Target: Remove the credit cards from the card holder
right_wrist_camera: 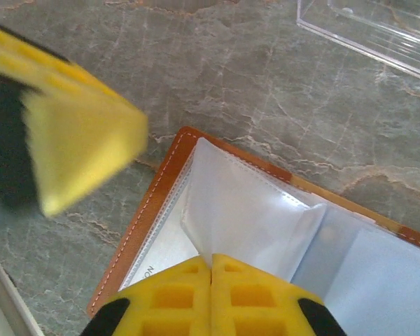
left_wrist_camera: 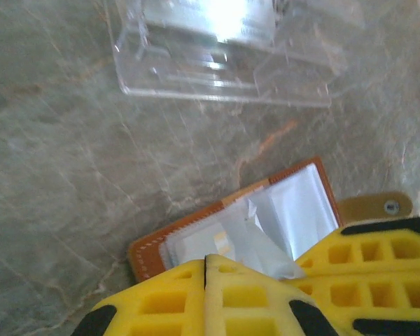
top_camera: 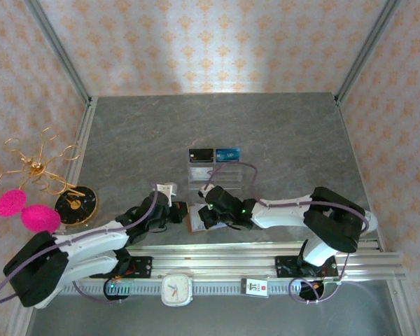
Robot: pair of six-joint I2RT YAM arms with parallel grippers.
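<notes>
Overhead view showing both arms reaching inward, elbows out, wrists tipping down, tips nearly meeting; black card and blue card standing on clear stand beyond fingers. Wrist views showing wallet lying open on table under fingers. Left gripper fingers pressing together just off wallet's left edge, grip unclear. Right gripper fingers pinching lifted clear page. Pale card sitting pocketed just left of right fingers.

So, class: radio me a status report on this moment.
Left gripper shut at open card holder. Right gripper shut on clear sleeve. Acrylic stand behind, not blocking.
</notes>
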